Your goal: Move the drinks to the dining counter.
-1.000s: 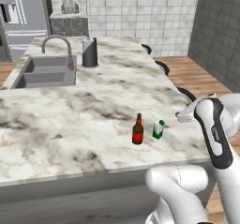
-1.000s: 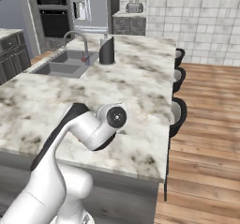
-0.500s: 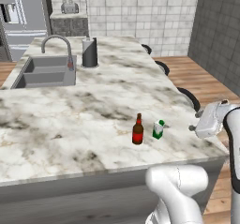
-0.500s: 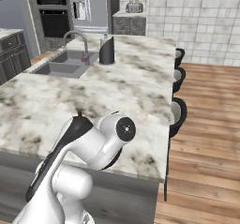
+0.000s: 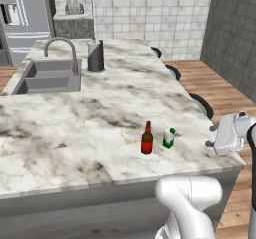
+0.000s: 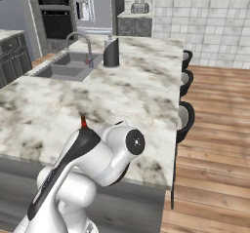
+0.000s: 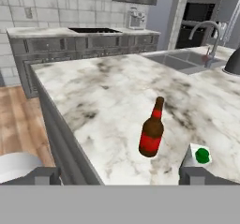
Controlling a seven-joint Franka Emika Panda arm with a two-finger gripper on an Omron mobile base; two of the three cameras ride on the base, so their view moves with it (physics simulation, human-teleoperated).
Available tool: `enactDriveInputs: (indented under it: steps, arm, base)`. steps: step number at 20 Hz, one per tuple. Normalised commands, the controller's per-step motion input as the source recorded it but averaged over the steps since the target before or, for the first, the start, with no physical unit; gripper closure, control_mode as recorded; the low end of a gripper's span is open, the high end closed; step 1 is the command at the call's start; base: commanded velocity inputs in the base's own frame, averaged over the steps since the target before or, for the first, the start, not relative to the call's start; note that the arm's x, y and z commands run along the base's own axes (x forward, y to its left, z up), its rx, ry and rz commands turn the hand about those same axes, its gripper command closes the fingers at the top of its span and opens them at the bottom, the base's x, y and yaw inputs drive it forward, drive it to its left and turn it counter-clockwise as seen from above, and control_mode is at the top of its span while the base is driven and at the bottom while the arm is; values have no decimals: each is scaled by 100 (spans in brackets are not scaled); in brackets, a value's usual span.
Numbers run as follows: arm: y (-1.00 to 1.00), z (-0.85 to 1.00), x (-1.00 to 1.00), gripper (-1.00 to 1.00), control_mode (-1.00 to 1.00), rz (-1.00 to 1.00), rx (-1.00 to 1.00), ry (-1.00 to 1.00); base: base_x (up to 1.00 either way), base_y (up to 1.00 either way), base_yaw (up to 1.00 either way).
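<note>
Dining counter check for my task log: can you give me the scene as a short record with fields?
surface: dining counter, marble top
beer bottle: upright on the counter, near its front edge
carton: upright on the counter, just right of the beer bottle, apart from it
sink: inset at far left, faucet beside it
end effector: above the counter, inside its right edge, facing the bottle and carton; holds nothing
</note>
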Motion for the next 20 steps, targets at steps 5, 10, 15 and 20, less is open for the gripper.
enactDriveInputs:
  steps: [5, 10, 15, 20]
  arm:
    - [0, 0, 0, -100, 100, 0, 0, 0]
    - [0, 0, 0, -100, 100, 0, 0, 0]
    - [0, 0, 0, -100, 100, 0, 0, 0]
    - [0, 0, 0, -100, 100, 0, 0, 0]
  base:
    - [-43, 0, 9]
    - [-100, 0, 26]
    - [-75, 40, 38]
    - [4, 100, 40]
